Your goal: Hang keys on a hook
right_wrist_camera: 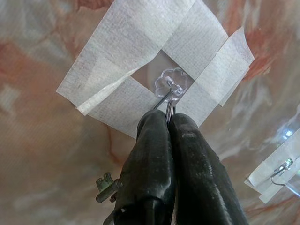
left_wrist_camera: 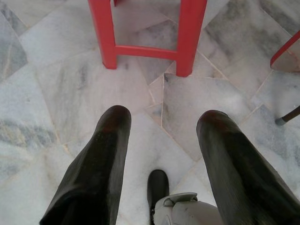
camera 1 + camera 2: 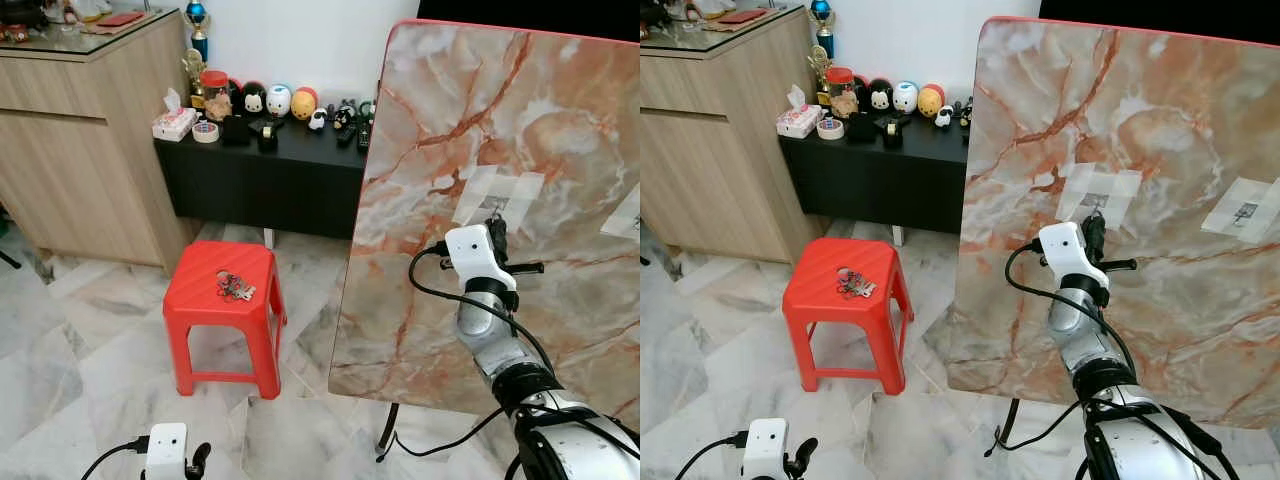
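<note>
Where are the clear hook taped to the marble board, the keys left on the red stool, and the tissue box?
clear hook [image 1: 169, 86], right wrist view, on its flower-shaped head.
keys [image 3: 234, 286], left eye view, on the middle of the bunch.
tissue box [image 3: 174, 124], left eye view, on its front face.

Right gripper [image 1: 168, 119], two black fingers pressed together, pinched thin metal key ring [image 1: 168, 104] at frame centre. Ring touched clear plastic flower-shaped hook [image 1: 170, 84], taped with white strips [image 1: 117, 70] onto marbled orange-white board [image 1: 42, 140]. Dull brass key [image 1: 106, 186] dangled lower left. Second taped hook [image 1: 279, 169] sat at right edge.
</note>
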Robot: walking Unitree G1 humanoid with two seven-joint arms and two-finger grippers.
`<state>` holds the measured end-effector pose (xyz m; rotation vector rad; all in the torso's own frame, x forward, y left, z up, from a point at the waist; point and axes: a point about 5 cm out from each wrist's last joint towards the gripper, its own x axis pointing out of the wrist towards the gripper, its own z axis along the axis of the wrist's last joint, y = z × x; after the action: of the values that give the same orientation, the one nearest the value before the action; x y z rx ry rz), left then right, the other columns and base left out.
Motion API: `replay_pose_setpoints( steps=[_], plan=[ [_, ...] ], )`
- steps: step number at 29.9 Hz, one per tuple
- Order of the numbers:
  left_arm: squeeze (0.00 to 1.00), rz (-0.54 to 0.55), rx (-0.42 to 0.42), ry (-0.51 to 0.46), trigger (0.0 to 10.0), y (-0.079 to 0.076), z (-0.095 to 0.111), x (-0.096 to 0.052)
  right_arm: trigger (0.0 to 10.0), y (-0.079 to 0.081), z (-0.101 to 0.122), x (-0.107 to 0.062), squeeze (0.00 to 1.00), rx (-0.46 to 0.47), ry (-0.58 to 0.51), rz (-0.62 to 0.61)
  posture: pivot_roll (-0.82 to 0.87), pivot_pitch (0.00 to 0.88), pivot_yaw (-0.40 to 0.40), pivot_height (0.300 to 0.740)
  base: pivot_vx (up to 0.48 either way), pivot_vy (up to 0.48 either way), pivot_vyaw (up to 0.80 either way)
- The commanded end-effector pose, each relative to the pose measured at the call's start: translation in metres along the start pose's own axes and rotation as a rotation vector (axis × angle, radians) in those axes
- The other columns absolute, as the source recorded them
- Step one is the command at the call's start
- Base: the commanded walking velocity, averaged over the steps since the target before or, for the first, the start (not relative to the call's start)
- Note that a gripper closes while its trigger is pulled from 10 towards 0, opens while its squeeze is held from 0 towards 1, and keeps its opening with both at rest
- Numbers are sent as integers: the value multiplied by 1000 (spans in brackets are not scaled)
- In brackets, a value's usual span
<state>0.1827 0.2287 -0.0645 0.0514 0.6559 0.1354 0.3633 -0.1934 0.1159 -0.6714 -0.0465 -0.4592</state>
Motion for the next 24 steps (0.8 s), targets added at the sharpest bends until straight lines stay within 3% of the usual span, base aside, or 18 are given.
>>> replay_pose_setpoints(
  steps=[1,24],
  plan=[
    [0,-2,8,19,10000,-1,-4,-1,10000,-5,1,5,0,-5,9,-5,106,0,-90,740,0,0,0],
    [0,1,5,14,10000,-1,-3,-1,10000,-4,4,9,0,-2,9,51,109,0,-90,740,0,0,0]
  ],
)
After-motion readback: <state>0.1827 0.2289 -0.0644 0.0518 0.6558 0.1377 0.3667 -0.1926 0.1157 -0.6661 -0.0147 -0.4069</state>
